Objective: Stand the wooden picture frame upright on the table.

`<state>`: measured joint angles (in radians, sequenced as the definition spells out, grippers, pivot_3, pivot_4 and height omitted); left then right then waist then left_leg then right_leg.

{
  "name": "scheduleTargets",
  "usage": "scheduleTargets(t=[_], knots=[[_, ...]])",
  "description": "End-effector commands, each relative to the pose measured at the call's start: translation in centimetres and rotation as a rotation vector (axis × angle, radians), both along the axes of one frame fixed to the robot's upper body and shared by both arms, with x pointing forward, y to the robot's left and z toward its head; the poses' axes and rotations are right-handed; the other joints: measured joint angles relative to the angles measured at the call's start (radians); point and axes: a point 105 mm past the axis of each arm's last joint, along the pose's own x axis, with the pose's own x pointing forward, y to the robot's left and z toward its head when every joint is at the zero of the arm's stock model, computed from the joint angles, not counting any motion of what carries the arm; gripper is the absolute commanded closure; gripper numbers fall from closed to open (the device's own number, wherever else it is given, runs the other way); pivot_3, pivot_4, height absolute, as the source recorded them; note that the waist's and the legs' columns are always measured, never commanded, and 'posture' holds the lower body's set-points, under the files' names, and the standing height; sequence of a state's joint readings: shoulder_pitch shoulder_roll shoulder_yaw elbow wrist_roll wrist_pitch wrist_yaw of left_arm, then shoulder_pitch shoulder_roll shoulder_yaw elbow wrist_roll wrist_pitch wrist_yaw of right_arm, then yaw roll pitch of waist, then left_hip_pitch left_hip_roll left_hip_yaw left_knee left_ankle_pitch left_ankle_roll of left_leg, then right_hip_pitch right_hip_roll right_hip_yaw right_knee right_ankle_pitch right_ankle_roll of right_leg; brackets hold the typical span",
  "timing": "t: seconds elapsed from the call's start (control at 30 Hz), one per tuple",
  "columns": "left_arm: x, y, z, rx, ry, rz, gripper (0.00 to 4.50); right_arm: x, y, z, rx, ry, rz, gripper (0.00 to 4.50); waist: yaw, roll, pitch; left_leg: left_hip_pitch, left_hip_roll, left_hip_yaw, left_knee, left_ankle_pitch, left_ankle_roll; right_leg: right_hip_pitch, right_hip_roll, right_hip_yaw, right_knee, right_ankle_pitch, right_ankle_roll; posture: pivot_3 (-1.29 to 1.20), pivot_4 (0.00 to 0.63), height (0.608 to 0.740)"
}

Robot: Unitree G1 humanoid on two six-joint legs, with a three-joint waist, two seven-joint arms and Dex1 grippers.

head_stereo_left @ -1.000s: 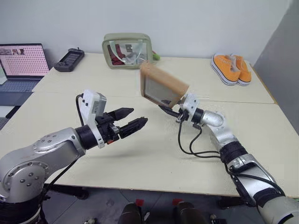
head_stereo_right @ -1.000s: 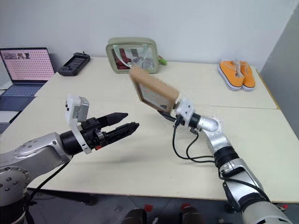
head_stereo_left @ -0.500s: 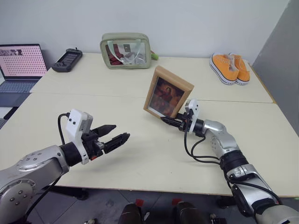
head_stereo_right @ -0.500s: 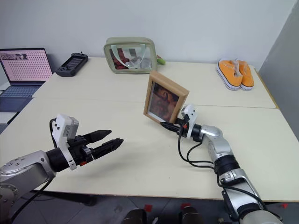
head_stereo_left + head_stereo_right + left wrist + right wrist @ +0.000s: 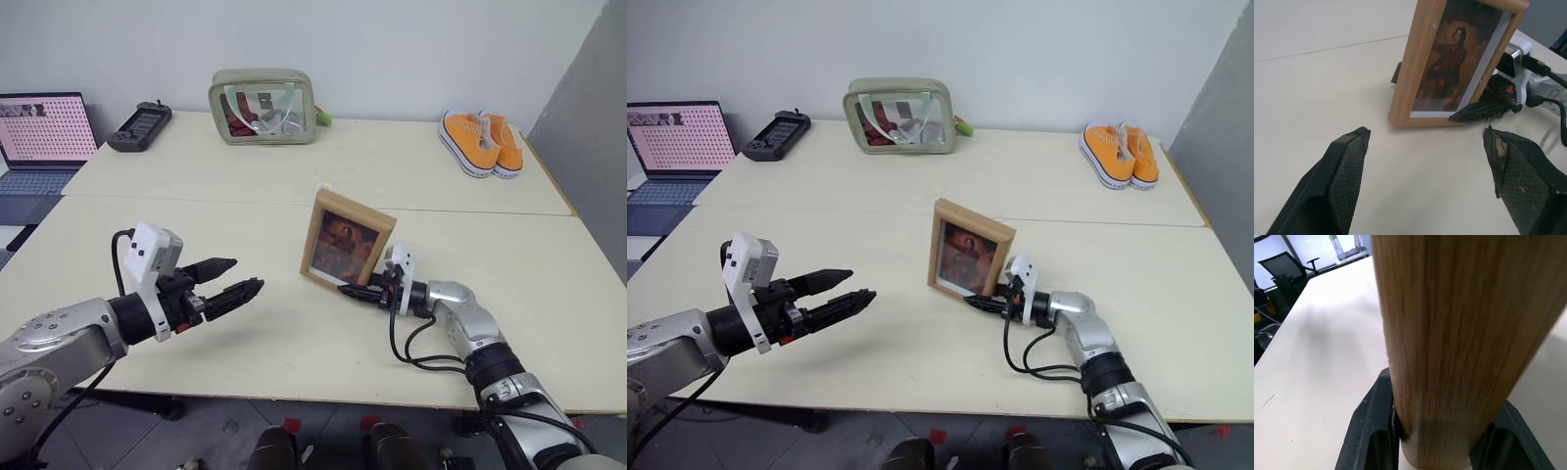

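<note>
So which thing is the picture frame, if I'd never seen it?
Look at the big cream table, near its middle. The picture frame stands there, light wood around a dark painting, pinched at its edge by the right pincer.

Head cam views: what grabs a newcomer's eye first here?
The wooden picture frame standing upright mid-table, portrait side facing the robot, its lower edge pinched by the right gripper. Next, the left gripper, open, hovering above the table to the frame's left. Then the orange shoes at the far right corner.
</note>
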<state>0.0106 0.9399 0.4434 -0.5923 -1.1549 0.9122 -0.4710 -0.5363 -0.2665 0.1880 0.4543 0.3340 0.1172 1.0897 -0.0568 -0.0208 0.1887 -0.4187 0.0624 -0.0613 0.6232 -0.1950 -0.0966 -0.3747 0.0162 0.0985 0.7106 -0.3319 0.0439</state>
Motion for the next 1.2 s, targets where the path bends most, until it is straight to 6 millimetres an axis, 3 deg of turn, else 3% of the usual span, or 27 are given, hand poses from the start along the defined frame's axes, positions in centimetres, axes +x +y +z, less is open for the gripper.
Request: scheduleTargets(t=[0.03,0.23,0.3,0.53,0.73,0.9,1.03,1.2], knots=[[-0.2,0.0,1.2,0.009,-0.043,-0.017,0.57,-0.7,0.7,1.5,0.034,-0.045,0.054,3.22,0.000,0.000,0.000,0.000,0.000,0.000,0.000,0.000,0.000,0.000,0.000,0.000,0.000,0.000,0.000,0.00,0.150,0.740],[0.2,-0.1,1.6,-0.001,-0.051,-0.016,0.57,-0.2,0.5,1.0,0.007,-0.028,0.023,3.22,0.000,0.000,0.000,0.000,0.000,0.000,0.000,0.000,0.000,0.000,0.000,0.000,0.000,0.000,0.000,0.00,0.150,0.740],[0.3,-0.2,1.7,-0.001,-0.051,-0.018,0.55,0.0,0.4,1.1,0.000,-0.037,0.013,2.51,0.000,0.000,0.000,0.000,0.000,0.000,0.000,0.000,0.000,0.000,0.000,0.000,0.000,0.000,0.000,0.00,0.150,0.740],[0.5,-0.4,1.7,-0.009,-0.054,-0.028,0.55,0.8,0.2,1.3,-0.032,-0.080,-0.025,0.74,0.000,0.000,0.000,0.000,0.000,0.000,0.000,0.000,0.000,0.000,0.000,0.000,-0.001,0.000,0.000,0.00,0.150,0.740],[0.5,-1.3,1.7,-0.040,-0.053,-0.061,0.55,1.1,-1.9,2.0,-0.111,-0.166,-0.079,0.74,0.002,0.000,0.000,0.000,0.000,0.000,0.000,0.000,0.000,0.000,0.000,0.000,-0.001,0.000,0.000,0.00,0.150,0.740],[0.9,-2.4,1.8,-0.043,-0.098,-0.069,0.55,1.5,-5.7,2.9,-0.308,-0.320,-0.197,0.74,0.004,0.000,0.000,0.000,0.000,0.000,0.000,0.000,0.000,0.001,0.000,0.000,-0.003,0.000,0.000,0.00,0.150,0.740],[1.2,-3.1,2.0,-0.061,-0.120,-0.098,0.55,0.5,-8.9,6.6,-0.361,-0.408,-0.304,0.74,0.014,0.000,0.000,-0.001,0.000,0.000,-0.001,0.000,0.000,0.001,0.000,0.000,-0.004,0.000,0.000,0.00,0.150,0.740],[1.9,-3.7,2.5,-0.084,-0.154,-0.127,0.55,-2.3,-9.0,9.9,-0.343,-0.421,-0.309,0.74,0.016,0.000,0.000,-0.001,0.001,0.001,-0.001,0.000,0.000,0.001,0.000,0.001,-0.006,0.000,0.000,0.00,0.150,0.740]])
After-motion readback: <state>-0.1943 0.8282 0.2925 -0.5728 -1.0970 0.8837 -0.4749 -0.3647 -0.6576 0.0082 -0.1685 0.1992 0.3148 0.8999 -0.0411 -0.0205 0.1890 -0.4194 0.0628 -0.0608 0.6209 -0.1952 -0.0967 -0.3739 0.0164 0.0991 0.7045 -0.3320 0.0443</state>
